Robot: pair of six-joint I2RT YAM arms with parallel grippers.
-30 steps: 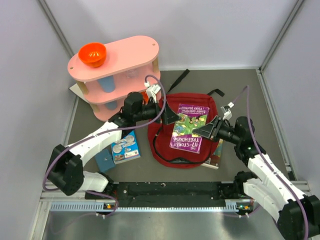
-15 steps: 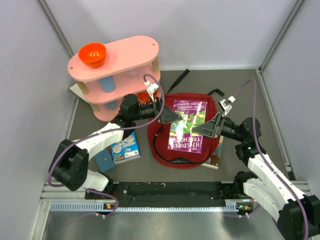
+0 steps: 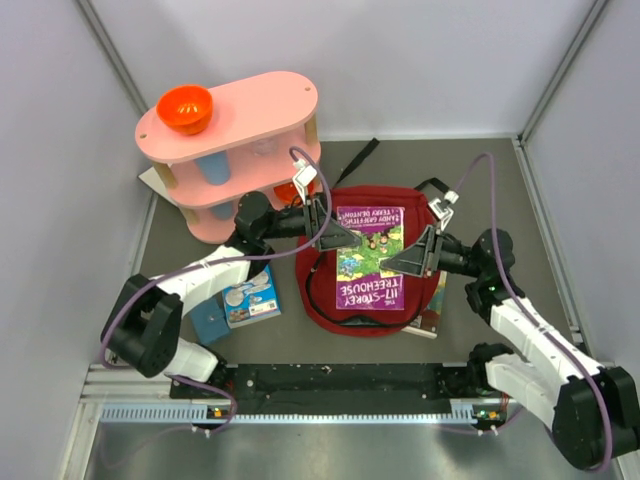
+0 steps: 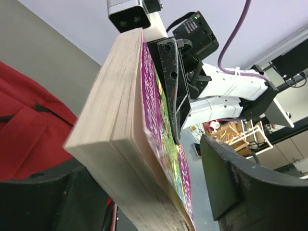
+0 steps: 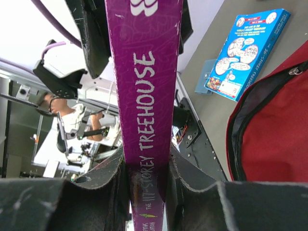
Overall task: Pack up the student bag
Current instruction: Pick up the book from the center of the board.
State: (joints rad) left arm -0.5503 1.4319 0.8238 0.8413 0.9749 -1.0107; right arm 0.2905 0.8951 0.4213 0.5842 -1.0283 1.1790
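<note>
The student bag (image 3: 325,300) lies flat and dark red on the table, its zip opening toward the near side. Above it hangs a purple book, "117-Storey Treehouse" (image 3: 372,258). My right gripper (image 3: 412,258) is shut on its spine (image 5: 147,96), one finger pressed to each cover. My left gripper (image 3: 335,232) straddles the opposite page edge (image 4: 125,120). One of its fingers (image 4: 231,183) stands off the cover with a visible gap, so it is open. In the right wrist view the bag (image 5: 274,139) fills the right side.
A blue book (image 3: 250,293) lies left of the bag, beside a smaller blue item (image 3: 210,320). Another book (image 3: 432,315) pokes out under the bag's right edge. A pink two-tier shelf (image 3: 240,120) with an orange bowl (image 3: 185,108) stands at the back left.
The purple book has turned from tilted to square over the bag and shifted slightly left. My left gripper's jaws have narrowed around its page edge. The right grip is unchanged.
</note>
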